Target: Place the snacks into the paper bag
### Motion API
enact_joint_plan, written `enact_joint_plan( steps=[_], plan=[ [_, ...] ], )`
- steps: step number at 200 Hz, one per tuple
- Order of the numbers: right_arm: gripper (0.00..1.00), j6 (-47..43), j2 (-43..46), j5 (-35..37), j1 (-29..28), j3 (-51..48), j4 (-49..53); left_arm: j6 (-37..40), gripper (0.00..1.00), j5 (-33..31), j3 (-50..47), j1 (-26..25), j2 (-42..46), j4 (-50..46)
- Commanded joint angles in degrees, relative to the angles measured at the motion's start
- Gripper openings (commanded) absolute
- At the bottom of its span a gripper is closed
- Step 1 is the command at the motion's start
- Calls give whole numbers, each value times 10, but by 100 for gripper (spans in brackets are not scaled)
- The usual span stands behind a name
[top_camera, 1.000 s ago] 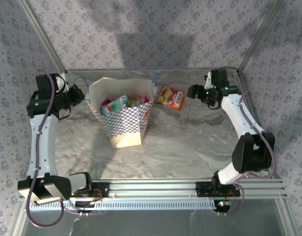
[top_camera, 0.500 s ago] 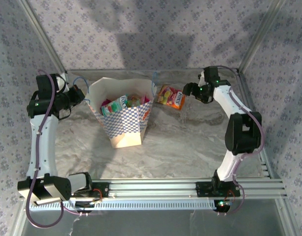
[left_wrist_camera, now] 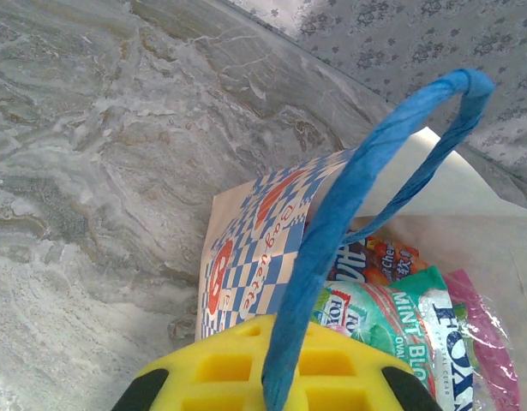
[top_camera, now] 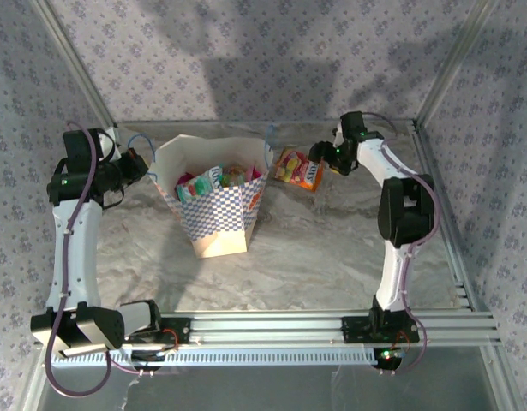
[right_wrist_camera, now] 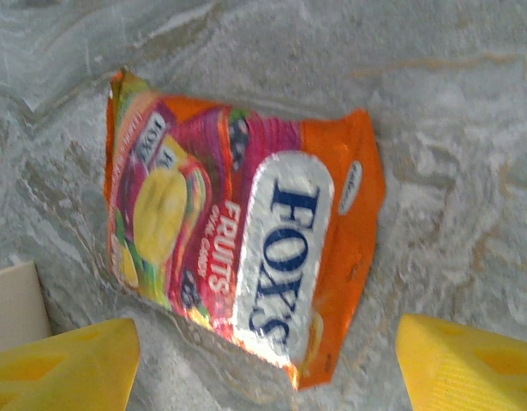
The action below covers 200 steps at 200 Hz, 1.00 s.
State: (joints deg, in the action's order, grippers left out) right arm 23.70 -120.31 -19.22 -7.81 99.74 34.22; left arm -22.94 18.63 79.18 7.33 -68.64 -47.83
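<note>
The cream paper bag (top_camera: 215,210) with a blue-checkered band stands upright left of centre. Its blue cord handle (left_wrist_camera: 357,197) is pinched in my left gripper (top_camera: 140,164), which is shut on it at the bag's left rim. Several snacks lie inside the bag, among them a teal-white mint packet (left_wrist_camera: 400,317) and a purple one (left_wrist_camera: 486,342). An orange fruit-candy packet (top_camera: 298,169) lies flat on the table just right of the bag. My right gripper (top_camera: 320,154) hovers at that packet's right end. It is open, with its yellow fingers (right_wrist_camera: 66,368) either side of the packet (right_wrist_camera: 246,240).
The marbled tabletop (top_camera: 332,248) is ringed by patterned fabric walls and metal frame posts (top_camera: 443,68). An aluminium rail (top_camera: 272,330) runs along the near edge. A cream corner of the bag (right_wrist_camera: 13,308) lies close to the right gripper's left finger.
The right arm has swung left along the back of the table, bringing its gripper from well right of the orange packet to its edge. The left arm and the bag are still.
</note>
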Motion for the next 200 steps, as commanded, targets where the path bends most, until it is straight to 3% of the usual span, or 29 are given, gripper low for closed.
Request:
enact_joint_plan(
  steps=[1, 30, 90, 200],
  plan=[
    [80, -20, -55, -16, 0, 87, 62, 14, 0, 7, -1, -3, 10, -4],
    [80, -37, -118, -16, 0, 181, 100, 14, 0, 6, -2, -3, 10, -5],
    [81, -39, -188, -29, -4, 272, 111, 15, 0, 2, 2, -1, 14, -11],
    [82, -100, -223, 18, -36, 295, 151, 8, 0, 5, 7, -1, 20, -12]
  ],
)
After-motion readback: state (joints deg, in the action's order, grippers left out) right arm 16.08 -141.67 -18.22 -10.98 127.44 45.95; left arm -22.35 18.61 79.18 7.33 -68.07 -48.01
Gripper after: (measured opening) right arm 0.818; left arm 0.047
